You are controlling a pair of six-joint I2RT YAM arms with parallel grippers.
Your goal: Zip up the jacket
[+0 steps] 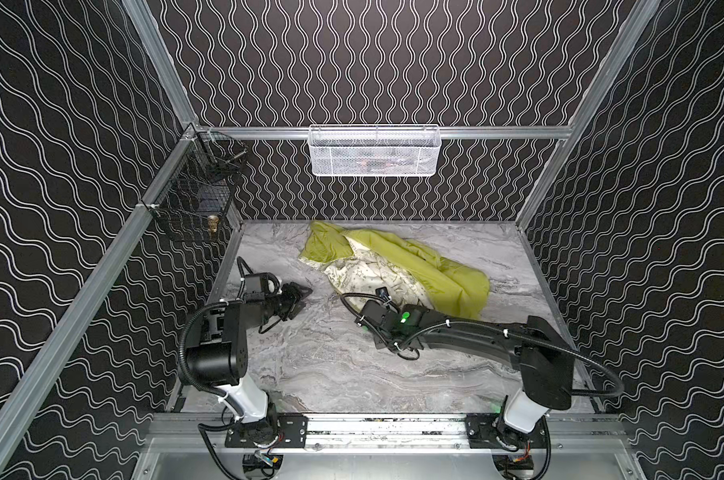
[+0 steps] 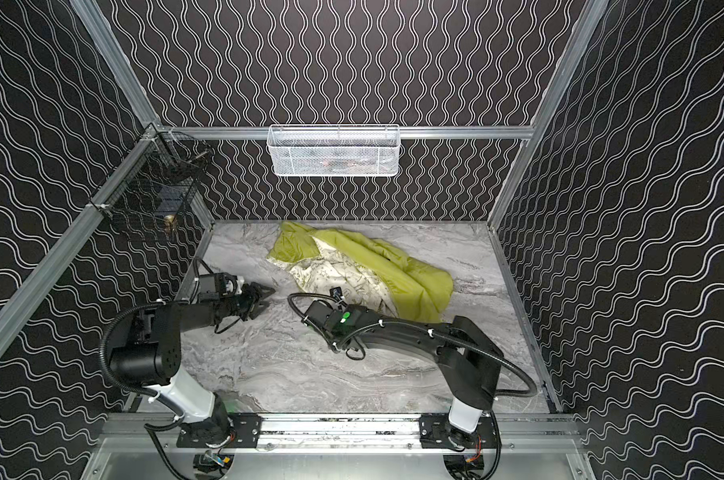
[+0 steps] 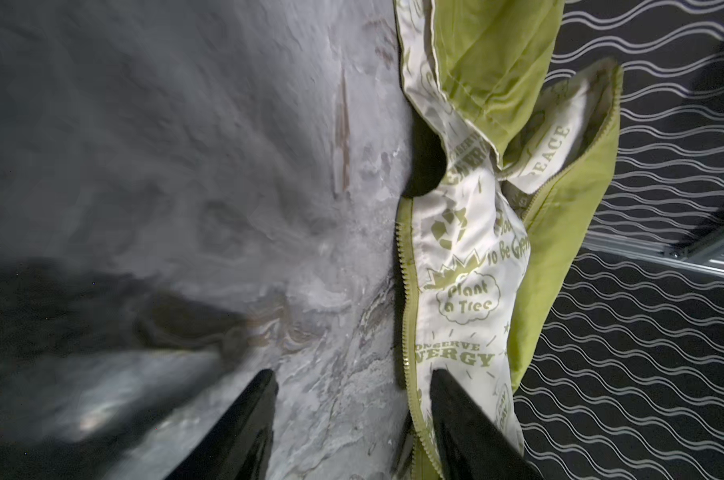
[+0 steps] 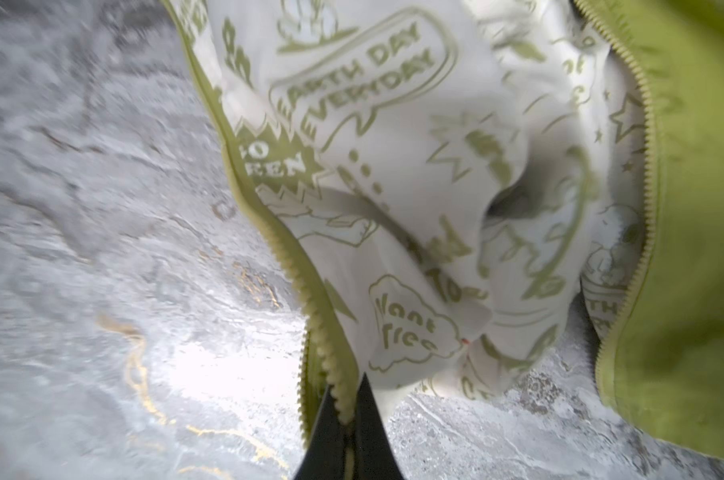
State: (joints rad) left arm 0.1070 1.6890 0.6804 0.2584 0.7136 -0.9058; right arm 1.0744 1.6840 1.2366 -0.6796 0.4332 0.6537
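Jacket (image 1: 397, 266), one, yellow-green with cream printed lining showing, lies crumpled toward the far side of the marble surface (image 1: 331, 365). Two grippers: the right gripper (image 4: 345, 419) is pinched closed on a zipper edge; the left gripper (image 3: 352, 374) hangs open near the heap, holding nothing. Likely risks: thin tape slipping from that narrow pinch, or a pull dragging the whole heap, since both zipper edges lie unjoined.
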